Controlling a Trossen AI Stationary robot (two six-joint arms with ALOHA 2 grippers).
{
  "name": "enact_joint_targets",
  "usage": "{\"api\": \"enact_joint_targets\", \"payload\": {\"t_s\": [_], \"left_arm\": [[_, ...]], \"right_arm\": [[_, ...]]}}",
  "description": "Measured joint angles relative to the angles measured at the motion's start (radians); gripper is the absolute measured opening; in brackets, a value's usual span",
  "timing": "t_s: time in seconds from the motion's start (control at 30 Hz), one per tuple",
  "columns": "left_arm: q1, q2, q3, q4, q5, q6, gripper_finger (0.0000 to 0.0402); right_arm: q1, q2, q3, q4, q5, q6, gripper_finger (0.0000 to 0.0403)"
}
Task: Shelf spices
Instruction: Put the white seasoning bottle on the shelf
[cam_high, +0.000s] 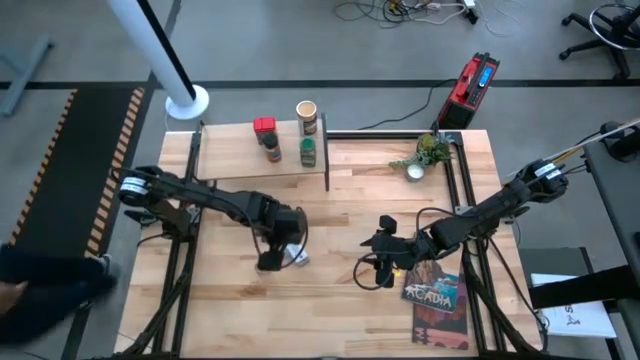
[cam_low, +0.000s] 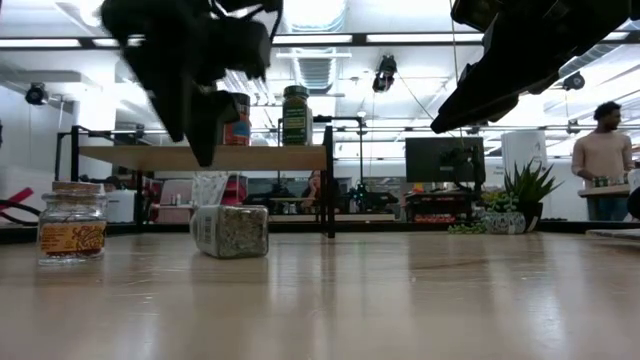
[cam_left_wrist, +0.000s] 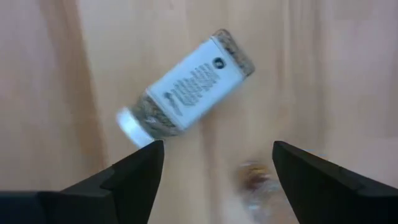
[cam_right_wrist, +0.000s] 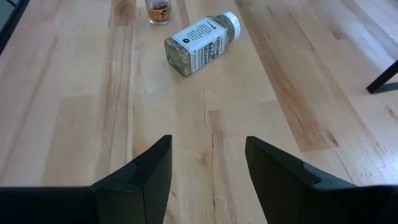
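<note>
Lying sideways on counter (cam_right_wrist: 74, 112): white-capped clear jar (cam_left_wrist: 185, 87), below spread, empty left hand (cam_left_wrist: 214, 165). Right hand (cam_right_wrist: 208, 165) spread, empty, nearby.

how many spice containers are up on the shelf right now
4 on the shelf: red square tin, dark-capped brown jar, tan canister, green-lidded jar. The white-capped jar lies on its side on the table under the open left gripper. Another small jar stands on the table.
</note>
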Motion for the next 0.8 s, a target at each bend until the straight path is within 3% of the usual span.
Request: {"api": "enact_joint_targets", "payload": {"t_s": [0.13,0.37,0.5,0.8], "left_arm": [[-0.033,0.021,0.000,0.002,-0.119,0.164,0.0285],[-0.035,0.098,0.000,0.000,-0.185,0.431,0.0284],[-0.036,0.127,0.000,-0.002,-0.293,0.549,0.0283],[-0.035,0.188,0.000,0.015,-0.306,0.704,0.0284]], "right_arm": [[0.000,0.000,0.000,0.000,0.000,0.001,0.0181],[0.000,0.000,0.000,0.000,0.000,0.002,0.0181],[0.000,0.000,0.000,0.000,0.000,0.003,0.0181],[0.000,0.000,0.000,0.000,0.000,0.002,0.0181]]}}
